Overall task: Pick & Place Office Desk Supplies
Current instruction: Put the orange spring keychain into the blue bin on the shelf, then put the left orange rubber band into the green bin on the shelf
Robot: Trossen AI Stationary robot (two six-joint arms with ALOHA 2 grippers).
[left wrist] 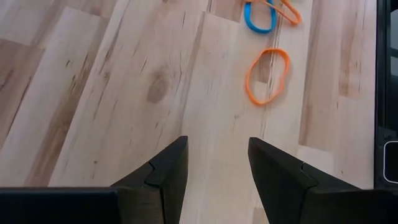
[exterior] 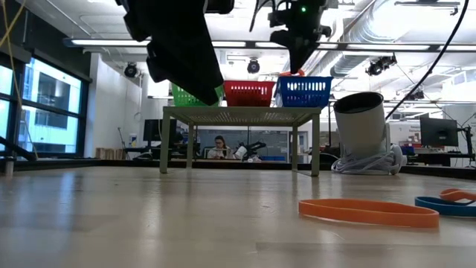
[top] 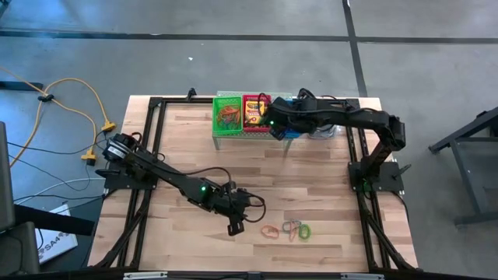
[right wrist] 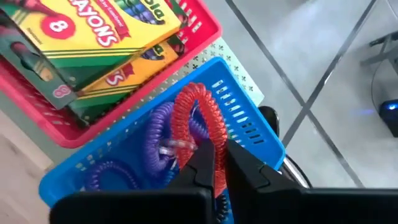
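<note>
Free room: bare table (top: 187, 140) between the baskets and the front edge.
Left gripper (left wrist: 217, 163): half open, empty, near the orange band (left wrist: 267, 75).
Right gripper (right wrist: 212, 163): closed on the red coil (right wrist: 198, 114), over the blue basket (right wrist: 245, 118).

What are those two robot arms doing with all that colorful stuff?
They are tidying desk supplies into baskets. The right gripper is shut on a red coiled band and holds it over the blue basket, where purple coils already lie. Crayon boxes sit in the red basket next to it. The left gripper hangs open above the wooden table, near an orange rubber band not yet picked up.
</note>
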